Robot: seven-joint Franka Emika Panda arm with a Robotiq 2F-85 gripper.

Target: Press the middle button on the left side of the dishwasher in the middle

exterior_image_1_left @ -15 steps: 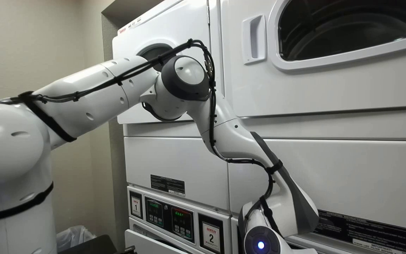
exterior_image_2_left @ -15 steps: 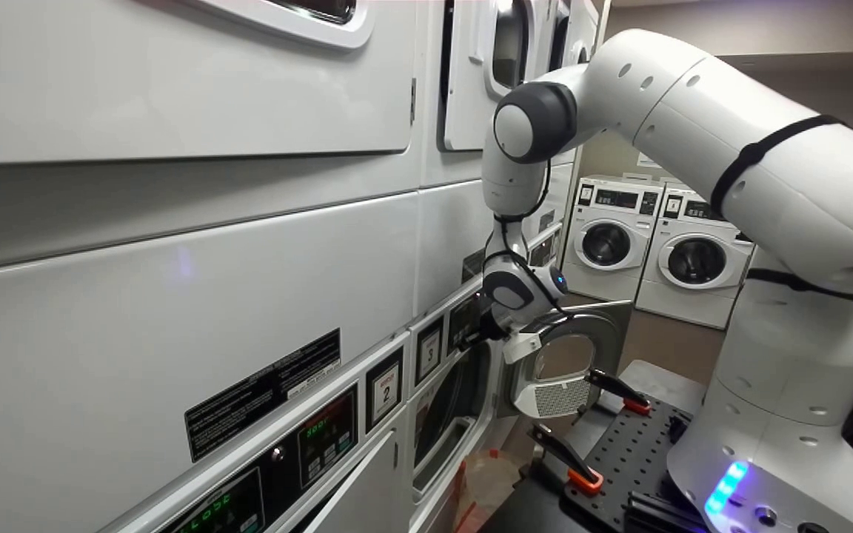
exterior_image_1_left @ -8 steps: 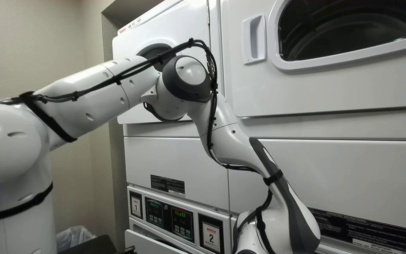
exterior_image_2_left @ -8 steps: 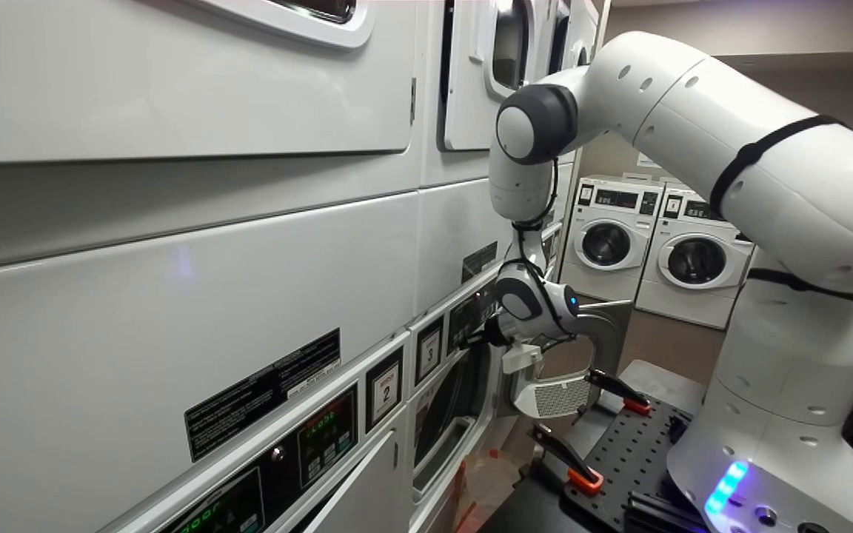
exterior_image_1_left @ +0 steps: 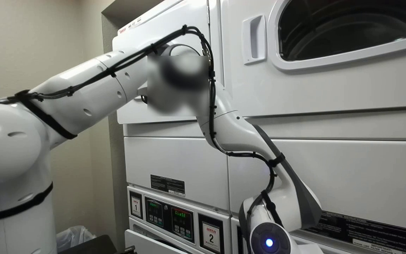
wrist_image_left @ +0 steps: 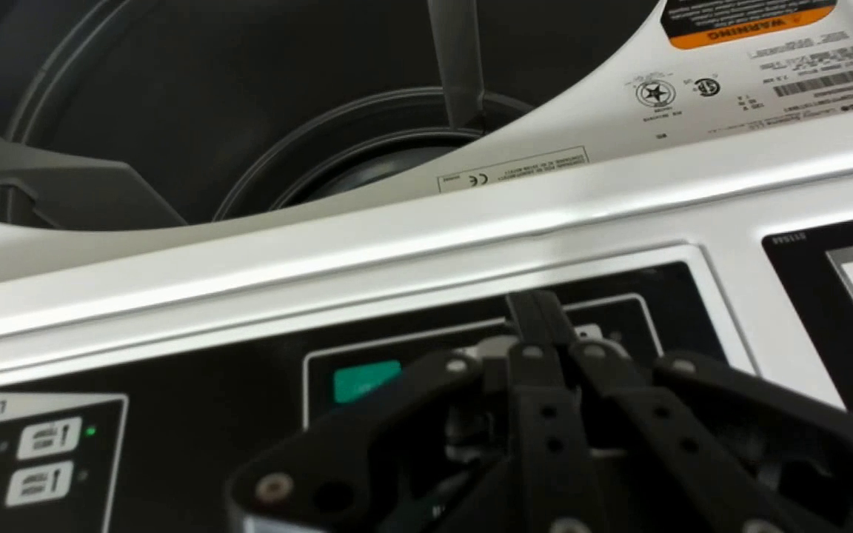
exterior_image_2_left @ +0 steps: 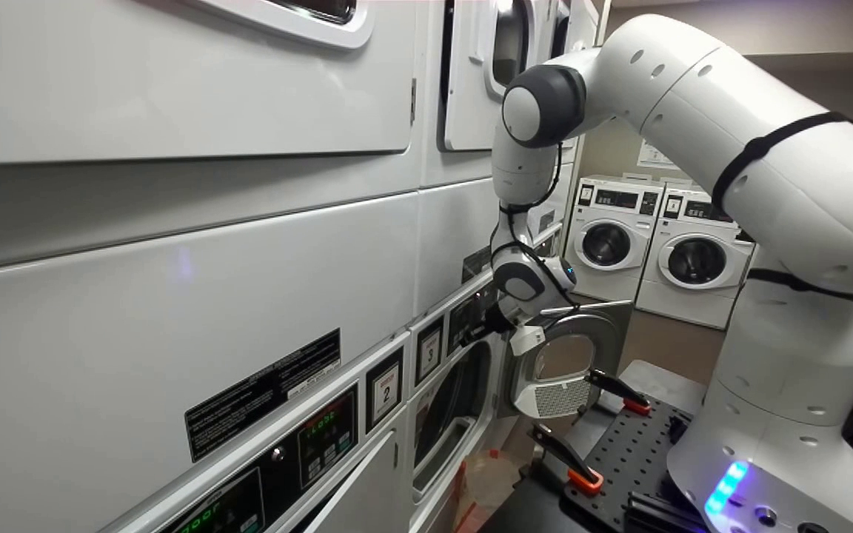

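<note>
Broadly, the dryer (exterior_image_1_left: 330, 169), a white stacked machine, fills the right of an exterior view, with the robot at its front. By judgement, the reach toward its left-hand controls is complete, while the press is either left to do or only just being made; no view confirms a response. The arm (exterior_image_2_left: 663, 81) arches from right to left, elbow high, forearm hanging steeply, wrist bent in to the machine front. The lower door (exterior_image_2_left: 608, 340) stands swung wide on the far side of its opening. Above that opening runs the control panel (wrist_image_left: 212, 437), its left end adjoining the card numbered 3 (exterior_image_2_left: 430, 348). The pincer (wrist_image_left: 537, 303), its tips pressed together with nothing visible between them, lies over this left part. Near it show a green button (wrist_image_left: 367, 381) and, partly covered, a white button (wrist_image_left: 587, 331); the middle button and any contact cannot be made out.
</note>
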